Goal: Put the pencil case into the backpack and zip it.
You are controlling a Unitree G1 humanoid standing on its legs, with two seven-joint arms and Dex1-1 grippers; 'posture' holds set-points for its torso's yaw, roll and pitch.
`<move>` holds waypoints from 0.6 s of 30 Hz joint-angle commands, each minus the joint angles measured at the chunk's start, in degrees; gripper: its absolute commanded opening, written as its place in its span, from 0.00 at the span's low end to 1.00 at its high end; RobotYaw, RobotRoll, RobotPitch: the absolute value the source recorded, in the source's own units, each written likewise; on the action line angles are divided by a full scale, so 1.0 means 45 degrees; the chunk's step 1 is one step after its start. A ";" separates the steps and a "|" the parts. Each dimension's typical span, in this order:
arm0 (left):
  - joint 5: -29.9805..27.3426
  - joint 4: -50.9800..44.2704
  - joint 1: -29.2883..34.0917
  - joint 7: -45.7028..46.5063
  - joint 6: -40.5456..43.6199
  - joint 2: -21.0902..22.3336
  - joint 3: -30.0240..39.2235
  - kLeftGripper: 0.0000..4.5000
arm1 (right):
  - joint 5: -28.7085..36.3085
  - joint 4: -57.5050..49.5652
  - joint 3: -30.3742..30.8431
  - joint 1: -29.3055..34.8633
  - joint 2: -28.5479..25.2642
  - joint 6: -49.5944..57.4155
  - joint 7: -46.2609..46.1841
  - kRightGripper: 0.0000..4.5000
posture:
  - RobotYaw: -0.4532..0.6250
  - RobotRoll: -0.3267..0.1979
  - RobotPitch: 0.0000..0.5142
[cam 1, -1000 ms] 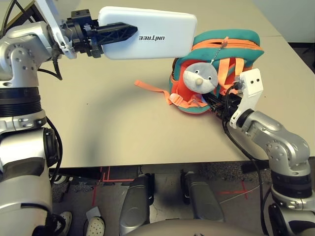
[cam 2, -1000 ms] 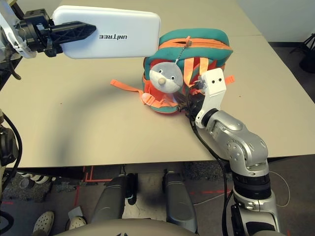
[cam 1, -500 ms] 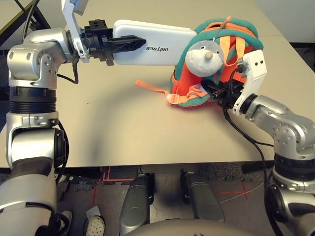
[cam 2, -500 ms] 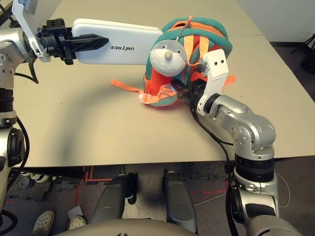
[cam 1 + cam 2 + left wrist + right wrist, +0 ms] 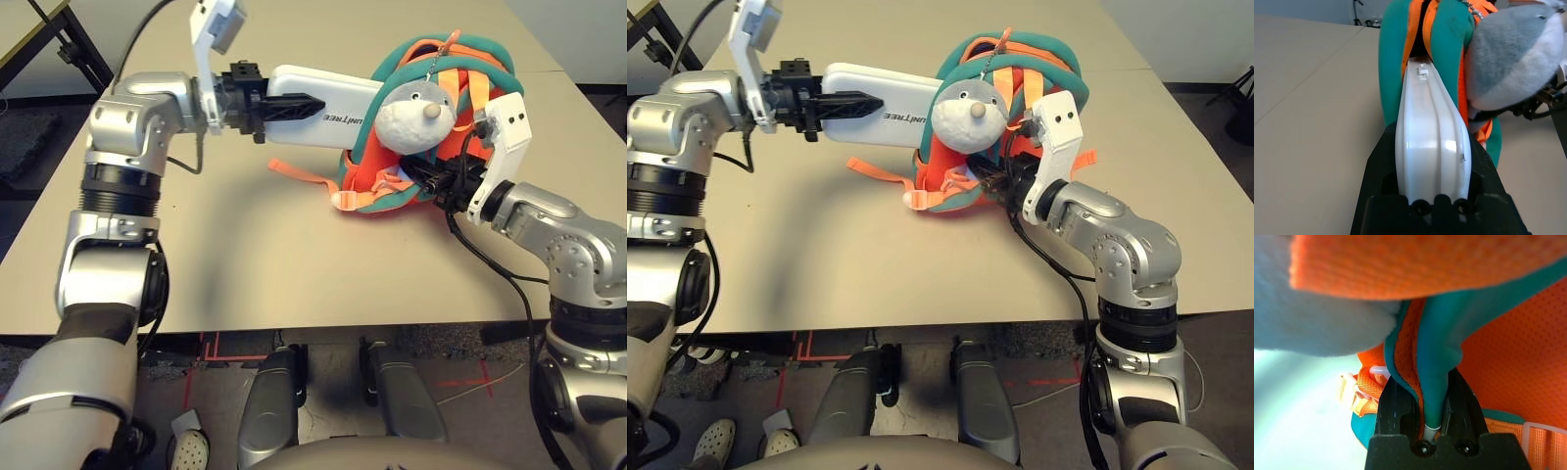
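Beige tabletop [image 5: 245, 264], dark floor beyond its edge. Head view: left claw [image 5: 294, 105] pinches the white pencil case [image 5: 328, 108], held level above the tabletop, far end poking into the backpack [image 5: 431, 127] opening. Backpack tipped up, plush toy [image 5: 416, 110] on front, orange strap [image 5: 304, 174] trailing on the tabletop. Right claw [image 5: 441, 181] at the backpack's lower right side. Left wrist view: case tip sits between the teal zipper edges. Right wrist view: right claw [image 5: 1427, 401] pressed onto a fold of teal trim.
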 commanded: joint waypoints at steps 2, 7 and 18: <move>0.0670 0.1840 -0.0590 0.0250 -0.1321 -0.1243 -0.0163 0.27 | -0.0031 0.0220 0.0367 -0.0099 0.0091 -0.0214 0.0310 0.09 | 0.31 0.62 0.34; 0.1114 0.2808 -0.0754 0.1215 -0.2240 -0.2051 0.0204 0.43 | -0.0151 0.0215 0.0503 -0.0060 0.0107 -0.0331 0.0391 0.09 | 0.30 0.62 0.34; 0.0403 -0.0864 0.0438 0.1369 -0.0397 -0.0715 0.1269 1.00 | -0.0257 0.0204 0.0582 0.0088 0.0159 -0.0444 0.0420 0.09 | 0.31 0.62 0.36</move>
